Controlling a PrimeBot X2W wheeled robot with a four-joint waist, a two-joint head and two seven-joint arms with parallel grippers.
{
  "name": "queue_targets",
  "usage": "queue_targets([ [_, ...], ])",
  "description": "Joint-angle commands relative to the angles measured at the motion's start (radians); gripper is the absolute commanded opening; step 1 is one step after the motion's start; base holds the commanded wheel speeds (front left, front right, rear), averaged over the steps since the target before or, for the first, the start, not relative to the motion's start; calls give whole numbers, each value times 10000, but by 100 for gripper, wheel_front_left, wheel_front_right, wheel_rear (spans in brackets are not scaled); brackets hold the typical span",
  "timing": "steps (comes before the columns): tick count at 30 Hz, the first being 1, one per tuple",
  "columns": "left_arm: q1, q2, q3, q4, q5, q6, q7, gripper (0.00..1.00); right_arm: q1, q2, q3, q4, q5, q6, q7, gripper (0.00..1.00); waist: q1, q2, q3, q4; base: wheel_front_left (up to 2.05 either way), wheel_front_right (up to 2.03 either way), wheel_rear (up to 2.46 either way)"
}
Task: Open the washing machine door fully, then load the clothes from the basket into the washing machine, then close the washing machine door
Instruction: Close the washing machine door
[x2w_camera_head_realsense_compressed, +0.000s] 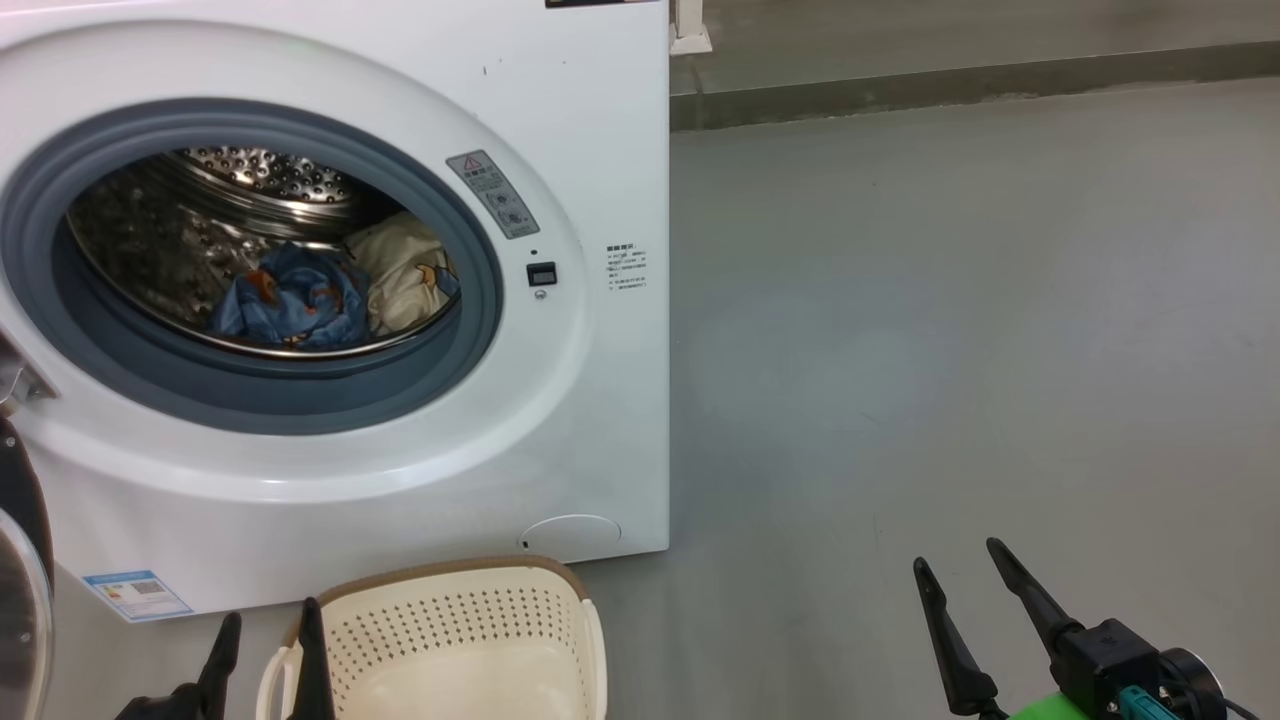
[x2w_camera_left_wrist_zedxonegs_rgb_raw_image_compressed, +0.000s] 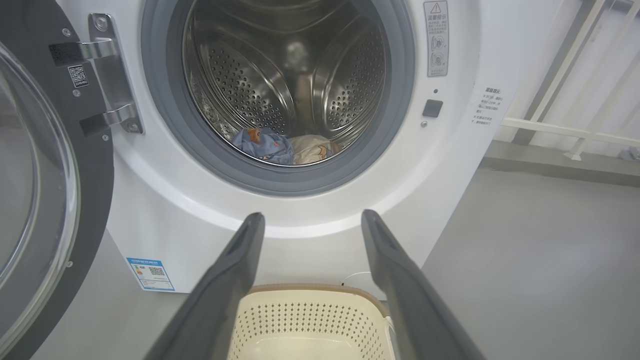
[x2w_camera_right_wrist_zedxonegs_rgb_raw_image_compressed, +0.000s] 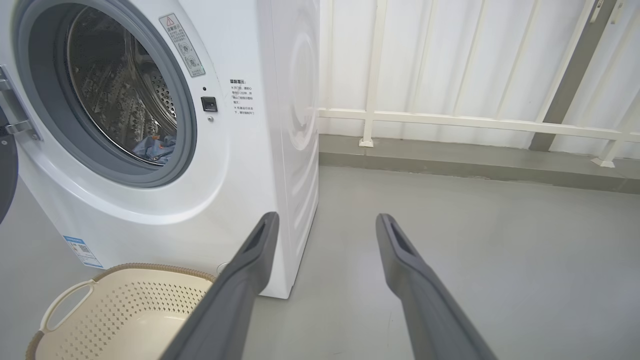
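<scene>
In drum (x2w_camera_head_realsense_compressed: 260, 175), upper left of head view: blue and cream clothes (x2w_camera_head_realsense_compressed: 330, 290); washing machine door (x2w_camera_left_wrist_zedxonegs_rgb_raw_image_compressed: 35, 190) open; basket (x2w_camera_head_realsense_compressed: 450, 640) lower left; left gripper (x2w_camera_head_realsense_compressed: 272, 610), right gripper (x2w_camera_head_realsense_compressed: 955, 552): fingers apart, empty.

The washing machine (x2w_camera_head_realsense_compressed: 600, 400) was white, with a grey-blue gasket (x2w_camera_head_realsense_compressed: 300, 395), a silver drum (x2w_camera_left_wrist_zedxonegs_rgb_raw_image_compressed: 240, 85) dotted with rows of holes, and a blue label (x2w_camera_head_realsense_compressed: 137, 595). Its door (x2w_camera_left_wrist_zedxonegs_rgb_raw_image_compressed: 97, 200) was glossy black around clear glass. The clothes (x2w_camera_head_realsense_compressed: 330, 290) were 2 pieces: one light blue with an orange-brown print, one cream. The basket (x2w_camera_head_realsense_compressed: 450, 620) was cream, patterned with diamond-shaped perforations, with a brown woven-look rim and white handles. The left gripper (x2w_camera_left_wrist_zedxonegs_rgb_raw_image_compressed: 311, 214) and right gripper (x2w_camera_right_wrist_zedxonegs_rgb_raw_image_compressed: 327, 215) were dark grey. The floor (x2w_camera_head_realsense_compressed: 950, 350) was grey.
</scene>
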Motion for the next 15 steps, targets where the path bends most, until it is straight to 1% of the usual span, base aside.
queue_targets([
  [1,-392,85,411,-161,109,-52,-104,100,-158,-31,266,-203,34,16,-119,100,0,-1,3,19,0,0,0],
  [15,-419,-156,627,96,278,-305,-105,100,-180,-30,315,-179,30,16,-120,100,0,-1,3,132,0,0,0],
])
